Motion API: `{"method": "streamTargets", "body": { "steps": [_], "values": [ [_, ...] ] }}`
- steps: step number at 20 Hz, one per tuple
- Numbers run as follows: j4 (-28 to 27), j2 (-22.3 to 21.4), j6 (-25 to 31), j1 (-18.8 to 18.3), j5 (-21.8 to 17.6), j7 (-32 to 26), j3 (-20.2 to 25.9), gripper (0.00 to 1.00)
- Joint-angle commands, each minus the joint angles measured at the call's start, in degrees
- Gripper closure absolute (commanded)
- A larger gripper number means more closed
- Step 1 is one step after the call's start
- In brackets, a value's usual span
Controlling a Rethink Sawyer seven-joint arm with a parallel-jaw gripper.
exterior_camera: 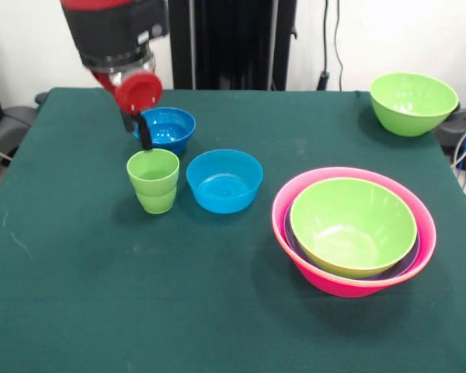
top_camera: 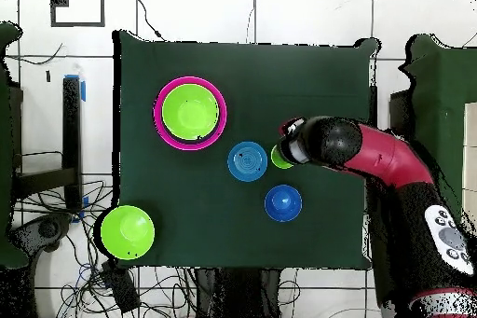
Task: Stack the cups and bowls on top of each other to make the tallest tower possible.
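Your gripper (exterior_camera: 144, 134) hangs at the light-green cup's (exterior_camera: 153, 179) far rim; its jaws are parted. The cup stands upright beside two empty blue bowls (exterior_camera: 224, 180). The pink bowl (exterior_camera: 349, 284) holds a purple bowl and a green bowl (exterior_camera: 352, 224).

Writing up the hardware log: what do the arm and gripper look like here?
The arm has a glossy red shell with black joint sections and a grey button pad near its base. The wrist is black with a small white label and ends in a red round disc. The gripper below it is small and black.
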Motion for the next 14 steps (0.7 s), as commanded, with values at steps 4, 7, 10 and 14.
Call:
{"method": "streamTargets", "body": {
  "steps": [4, 7, 10, 14],
  "values": [
    [8.2, -3.1, 2.1, 3.1, 1.9, -3.0, 4.8, 0.0],
    [9.6, -1.1, -2.3, 3.1, 3.4, -1.7, 6.1, 0.0],
    [10.0, 0.5, -4.7, 2.9, 4.4, -1.2, 6.9, 0.0],
    [10.0, 2.5, -8.8, 3.4, 5.5, 0.1, 7.4, 0.0]
  ]
}}
